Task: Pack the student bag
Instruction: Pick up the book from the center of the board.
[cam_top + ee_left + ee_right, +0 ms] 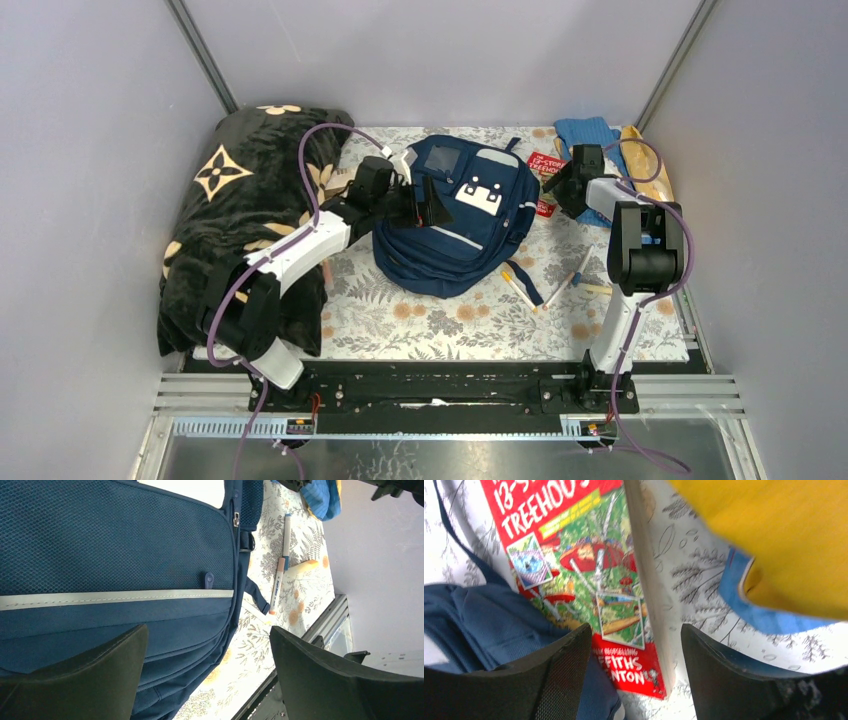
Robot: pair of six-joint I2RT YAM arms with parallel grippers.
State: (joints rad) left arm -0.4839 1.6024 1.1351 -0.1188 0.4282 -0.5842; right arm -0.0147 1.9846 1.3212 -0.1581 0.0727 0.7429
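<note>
The student bag (455, 215) lies flat on the floral mat, navy with a pale stripe and a white patch. My left gripper (425, 205) hovers over its left side, open; in the left wrist view the left gripper (210, 675) has one finger over the bag (115, 555) and the other over the mat. My right gripper (560, 185) is at the bag's upper right, above a red book (545, 180). In the right wrist view the right gripper (636, 675) is open, its jaws either side of the book's (579, 565) lower corner, with bag fabric (484, 625) under the left finger.
A black blanket (250, 210) with tan flowers fills the left side. A light-blue and yellow cloth (590, 140) lies at the back right, close to the book. Three pens (520, 285) (570, 275) lie right of the bag's bottom. Grey walls enclose the mat.
</note>
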